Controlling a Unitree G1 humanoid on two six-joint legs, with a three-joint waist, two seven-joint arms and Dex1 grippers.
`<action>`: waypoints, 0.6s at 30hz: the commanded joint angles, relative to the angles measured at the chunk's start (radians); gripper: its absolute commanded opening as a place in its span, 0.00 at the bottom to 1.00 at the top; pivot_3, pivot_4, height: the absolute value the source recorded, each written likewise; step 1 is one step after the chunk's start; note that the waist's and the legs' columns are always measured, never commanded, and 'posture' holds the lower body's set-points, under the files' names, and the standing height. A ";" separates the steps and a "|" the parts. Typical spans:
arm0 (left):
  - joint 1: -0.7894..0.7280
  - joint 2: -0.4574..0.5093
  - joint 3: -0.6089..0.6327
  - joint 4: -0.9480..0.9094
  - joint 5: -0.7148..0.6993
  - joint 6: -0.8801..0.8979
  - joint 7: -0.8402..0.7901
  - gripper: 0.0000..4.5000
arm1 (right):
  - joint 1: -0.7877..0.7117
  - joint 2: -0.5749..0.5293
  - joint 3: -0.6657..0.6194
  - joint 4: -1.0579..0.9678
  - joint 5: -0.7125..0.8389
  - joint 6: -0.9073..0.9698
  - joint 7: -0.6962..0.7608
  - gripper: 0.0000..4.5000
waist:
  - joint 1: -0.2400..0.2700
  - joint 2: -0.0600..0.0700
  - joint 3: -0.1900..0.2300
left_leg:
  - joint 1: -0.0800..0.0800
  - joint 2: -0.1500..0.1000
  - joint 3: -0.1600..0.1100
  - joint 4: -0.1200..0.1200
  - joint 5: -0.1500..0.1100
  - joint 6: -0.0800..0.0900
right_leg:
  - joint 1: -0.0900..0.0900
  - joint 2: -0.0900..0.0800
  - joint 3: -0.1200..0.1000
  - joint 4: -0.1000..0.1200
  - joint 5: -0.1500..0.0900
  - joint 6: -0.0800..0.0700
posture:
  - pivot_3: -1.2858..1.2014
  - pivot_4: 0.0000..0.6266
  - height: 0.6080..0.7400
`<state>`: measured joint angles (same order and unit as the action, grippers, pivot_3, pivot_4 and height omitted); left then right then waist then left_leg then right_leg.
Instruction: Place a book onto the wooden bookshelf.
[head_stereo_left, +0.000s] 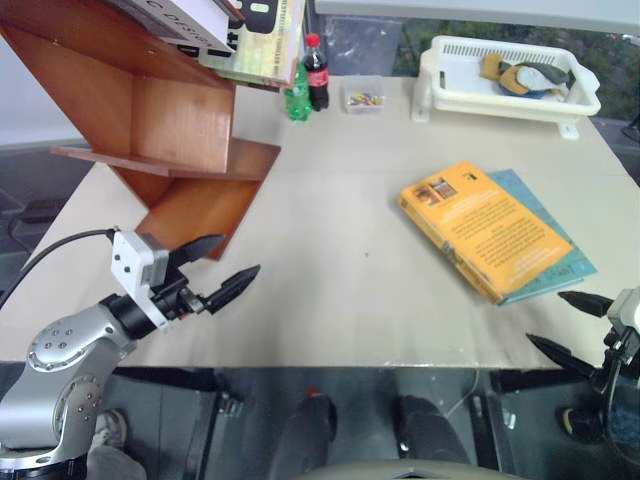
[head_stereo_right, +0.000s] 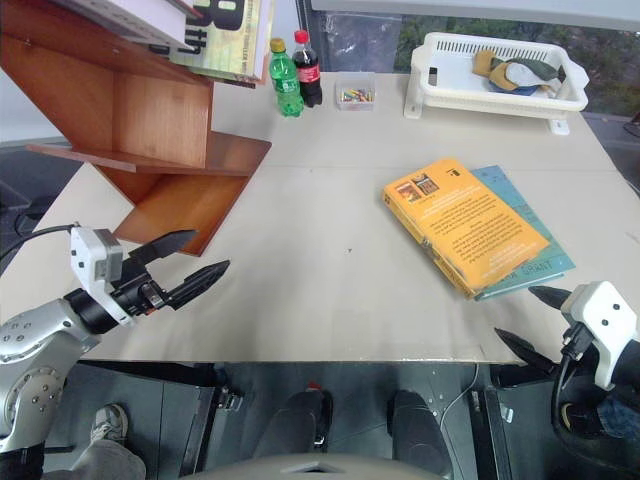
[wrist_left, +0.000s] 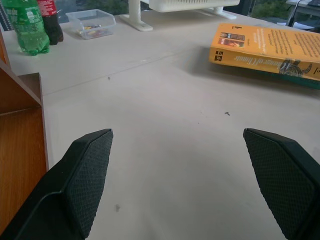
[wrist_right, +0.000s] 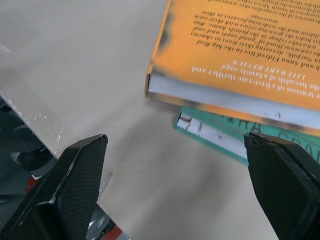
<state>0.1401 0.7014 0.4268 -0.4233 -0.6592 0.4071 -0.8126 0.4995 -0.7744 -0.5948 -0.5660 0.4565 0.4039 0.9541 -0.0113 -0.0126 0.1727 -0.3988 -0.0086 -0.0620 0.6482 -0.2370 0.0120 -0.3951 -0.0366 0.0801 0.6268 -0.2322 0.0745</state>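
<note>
— While both arms hang back at the near edge of the table (head_stereo_left: 330, 290), how far along are we?

— Barely begun, I'd judge. The book (head_stereo_left: 485, 228) lies flat on the teal-blue book (head_stereo_left: 560, 268), right of centre, untouched.

— And the grippers?

— The left gripper (head_stereo_left: 222, 270) and right gripper (head_stereo_right: 530, 320) are both spread wide and empty; the right one is nearest the book.

— What's left?

— Everything: reaching, grasping, lifting, and carrying it across to the wooden bookshelf (head_stereo_left: 170, 130) at the far left.
</note>
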 joint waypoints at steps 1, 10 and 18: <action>-0.002 0.017 0.034 -0.033 -0.023 0.006 -0.005 1.00 | -0.039 -0.022 0.010 -0.008 0.004 0.005 -0.012 0.99 | 0.000 0.000 0.000 | 0.000 0.000 0.000 0.000 0.000 0.000 | 0.000 0.000 0.000 0.000 0.000 0.000 | 0.52 0.24 1.00; -0.033 0.005 -0.019 -0.102 -0.078 0.068 0.019 1.00 | -0.157 -0.050 0.029 -0.012 0.113 0.156 -0.042 0.99 | 0.001 -0.001 0.000 | 0.000 0.000 0.000 0.000 0.000 0.000 | 0.000 0.000 0.000 0.000 0.002 -0.003 | 0.52 0.24 1.00; -0.108 -0.038 -0.132 -0.181 -0.139 0.138 0.084 1.00 | -0.250 -0.043 -0.018 0.065 0.181 0.174 -0.070 0.19 | 0.000 -0.001 0.001 | 0.000 0.000 0.001 0.001 0.000 0.000 | 0.000 0.001 0.000 0.000 0.002 -0.003 | 0.52 0.24 1.00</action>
<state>0.0533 0.6727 0.3119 -0.5603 -0.7813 0.5374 -0.7546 0.2751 -0.8175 -0.5680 -0.5194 0.6277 0.5912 0.9014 -0.0116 -0.0137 0.1732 -0.3986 -0.0085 -0.0613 0.6487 -0.2370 0.0120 -0.3948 -0.0358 0.0803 0.6272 -0.2296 0.0711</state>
